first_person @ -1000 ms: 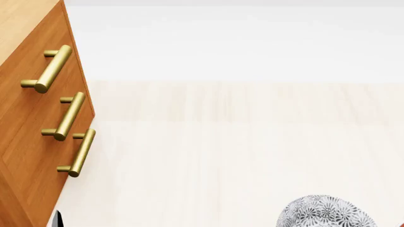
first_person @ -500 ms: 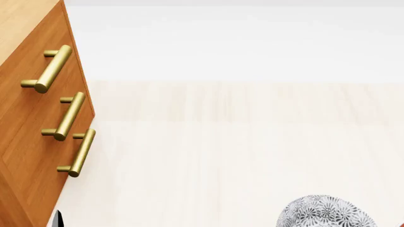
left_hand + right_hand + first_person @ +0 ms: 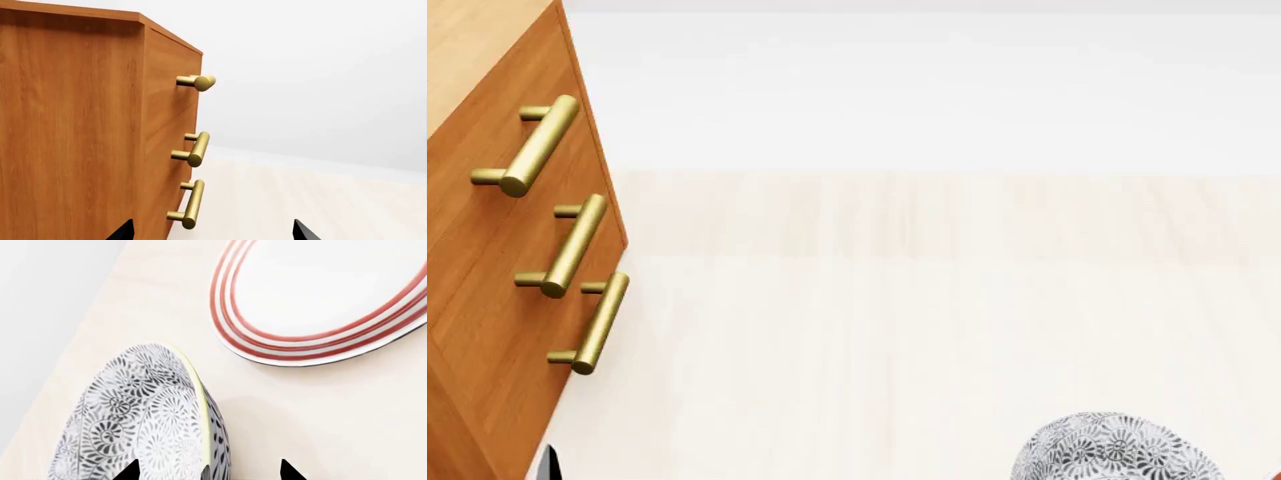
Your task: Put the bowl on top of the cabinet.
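Floral grey-white bowl (image 3: 153, 415) on pale surface; orange-brown cabinet (image 3: 487, 260) far left

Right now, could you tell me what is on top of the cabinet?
Only a narrow strip of the cabinet top shows in the head view, and that strip is bare wood. The rest lies out of frame. The patterned bowl is not there; it sits low at the view's bottom edge.
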You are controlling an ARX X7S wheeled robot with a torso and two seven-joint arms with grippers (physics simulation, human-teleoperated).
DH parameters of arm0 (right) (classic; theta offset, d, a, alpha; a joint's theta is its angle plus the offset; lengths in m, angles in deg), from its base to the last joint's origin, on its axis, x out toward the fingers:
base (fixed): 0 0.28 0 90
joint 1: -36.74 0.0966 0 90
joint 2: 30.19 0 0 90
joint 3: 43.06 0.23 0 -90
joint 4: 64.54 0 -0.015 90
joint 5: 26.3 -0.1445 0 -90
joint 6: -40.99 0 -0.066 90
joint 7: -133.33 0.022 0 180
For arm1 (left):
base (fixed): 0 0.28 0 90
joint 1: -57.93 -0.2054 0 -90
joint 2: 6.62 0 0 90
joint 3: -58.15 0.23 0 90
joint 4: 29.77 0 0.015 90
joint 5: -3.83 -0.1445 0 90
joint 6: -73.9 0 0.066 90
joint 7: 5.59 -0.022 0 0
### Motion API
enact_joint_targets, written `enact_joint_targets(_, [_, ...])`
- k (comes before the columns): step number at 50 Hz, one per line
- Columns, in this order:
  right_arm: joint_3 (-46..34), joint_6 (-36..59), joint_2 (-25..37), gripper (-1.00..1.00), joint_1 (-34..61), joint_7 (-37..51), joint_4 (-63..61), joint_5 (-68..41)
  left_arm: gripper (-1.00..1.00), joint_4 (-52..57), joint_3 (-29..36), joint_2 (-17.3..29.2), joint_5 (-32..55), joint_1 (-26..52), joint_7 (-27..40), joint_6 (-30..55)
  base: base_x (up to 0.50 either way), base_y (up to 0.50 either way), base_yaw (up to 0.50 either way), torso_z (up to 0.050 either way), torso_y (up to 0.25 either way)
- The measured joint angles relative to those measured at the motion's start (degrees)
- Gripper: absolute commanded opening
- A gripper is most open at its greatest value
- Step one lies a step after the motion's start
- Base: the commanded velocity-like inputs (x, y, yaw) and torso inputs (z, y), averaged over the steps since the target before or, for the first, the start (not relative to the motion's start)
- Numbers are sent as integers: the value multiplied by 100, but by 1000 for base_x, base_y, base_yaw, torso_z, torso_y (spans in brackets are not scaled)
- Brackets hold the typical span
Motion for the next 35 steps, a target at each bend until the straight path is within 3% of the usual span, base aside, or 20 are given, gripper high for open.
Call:
enact_joint_targets(21, [-54, 60, 15, 100, 93, -21, 138, -60, 100, 15, 23, 29, 7, -4, 28, -15, 0, 0, 0, 0, 0])
enact_joint_targets(22, [-55, 61, 16, -100, 93, -25, 138, -62, 100, 15, 23, 30, 9, -3, 30, -16, 0, 0, 0, 0, 0])
enact_joint_targets(35, [-40, 28, 24, -100, 69, -78, 99, -27, 100, 2, 36, 40, 27, 11, 42, -19, 0, 0, 0, 0, 0])
